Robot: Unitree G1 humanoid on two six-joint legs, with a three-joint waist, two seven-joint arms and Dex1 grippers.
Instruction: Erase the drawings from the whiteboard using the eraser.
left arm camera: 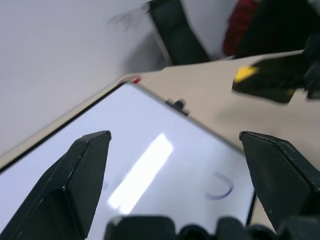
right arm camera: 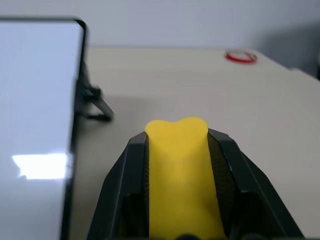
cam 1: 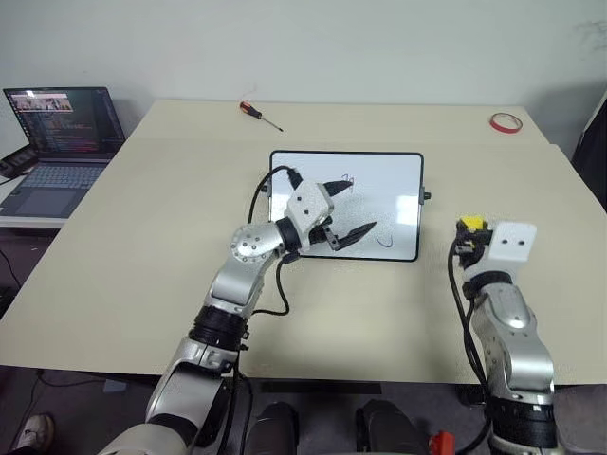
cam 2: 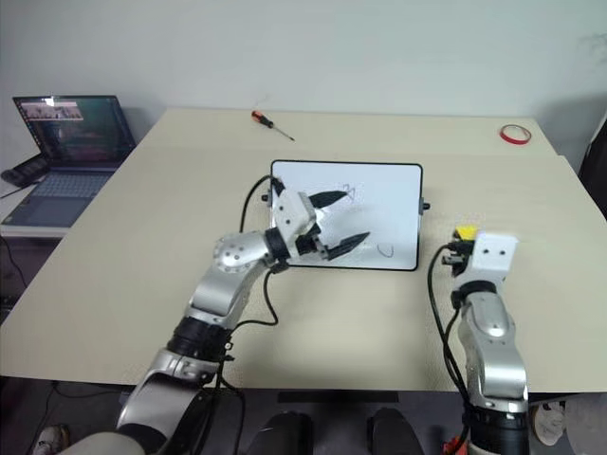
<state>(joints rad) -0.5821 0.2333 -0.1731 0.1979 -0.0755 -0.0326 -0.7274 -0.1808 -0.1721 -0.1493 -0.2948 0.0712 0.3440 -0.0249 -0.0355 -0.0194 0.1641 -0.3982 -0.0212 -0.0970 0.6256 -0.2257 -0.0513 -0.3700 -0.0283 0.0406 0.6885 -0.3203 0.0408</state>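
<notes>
The whiteboard [cam 1: 389,194] stands propped at a tilt at the middle of the table. On it I see the drawings as thin dark scribbles, one near the top [cam 1: 348,178] and one near the front right corner [cam 1: 384,240]; the left wrist view shows the curl [left arm camera: 220,187] too. My left gripper [cam 1: 361,207] hovers open over the board's left half and hides part of it. Right of the board, off its edge, my right gripper [cam 1: 470,229] is shut on the yellow eraser [right arm camera: 177,165], held above the table.
A laptop [cam 1: 62,142] sits open on a side stand at the far left. A screwdriver [cam 1: 259,114] lies at the table's far edge, and a red tape ring [cam 1: 505,122] at the far right corner. A small black knob [cam 1: 426,197] sticks out of the board's right side.
</notes>
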